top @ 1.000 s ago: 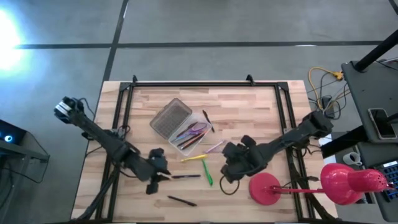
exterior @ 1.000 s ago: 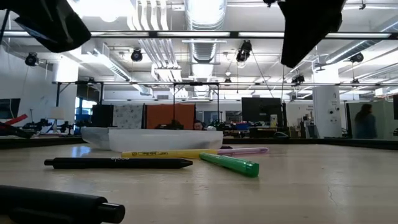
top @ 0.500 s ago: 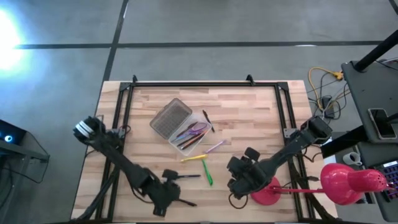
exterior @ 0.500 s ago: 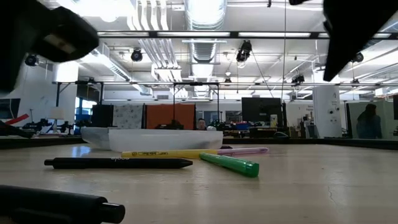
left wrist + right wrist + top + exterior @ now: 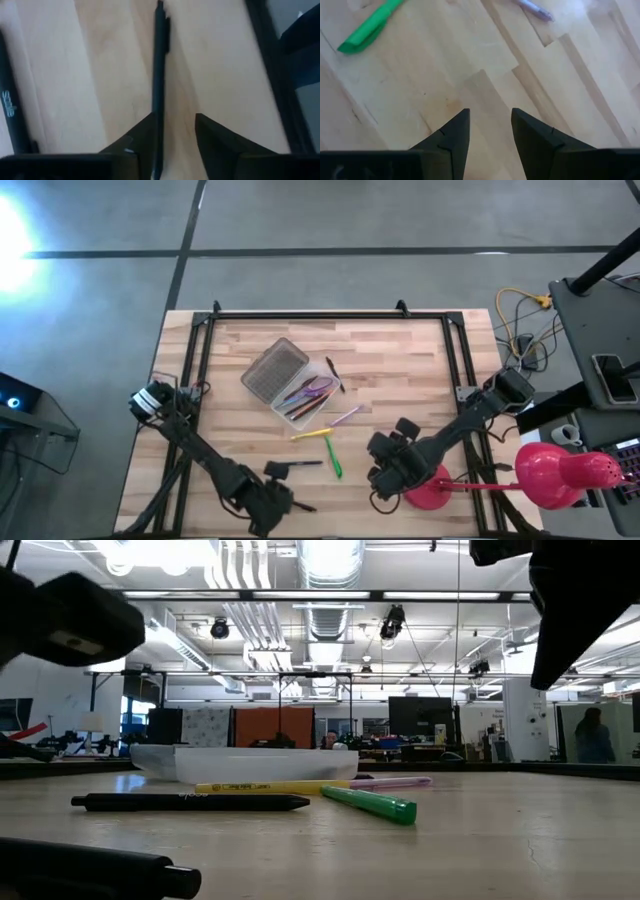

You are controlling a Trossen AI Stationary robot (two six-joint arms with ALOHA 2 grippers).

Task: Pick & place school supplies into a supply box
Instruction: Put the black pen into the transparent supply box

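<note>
My left gripper (image 5: 268, 502) is open at the table's near edge, low over a black pen (image 5: 159, 65). The pen runs along between the fingers, close against one of them; whether it touches, I cannot tell. That pen lies flat by the near edge (image 5: 300, 506). My right gripper (image 5: 490, 117) is open above bare wood near the red lamp. A second black pen (image 5: 296, 464), a yellow pen (image 5: 310, 435), a green marker (image 5: 335, 460) and a purple pen (image 5: 346, 417) lie flat mid-table. The clear supply box (image 5: 303, 397) holds several pens, its ribbed lid (image 5: 274, 370) open.
A red lamp stands at the near right corner, its round base (image 5: 428, 483) right beside my right gripper (image 5: 388, 470). One more black pen (image 5: 333, 373) lies just right of the box. Black frame rails run along the table's left, right and far edges.
My left gripper has swung from beside the second black pen toward the near edge and a little right, coming down over the black pen there. My right gripper has drawn back toward the near edge and the lamp base. The pens and the box have stayed put.
</note>
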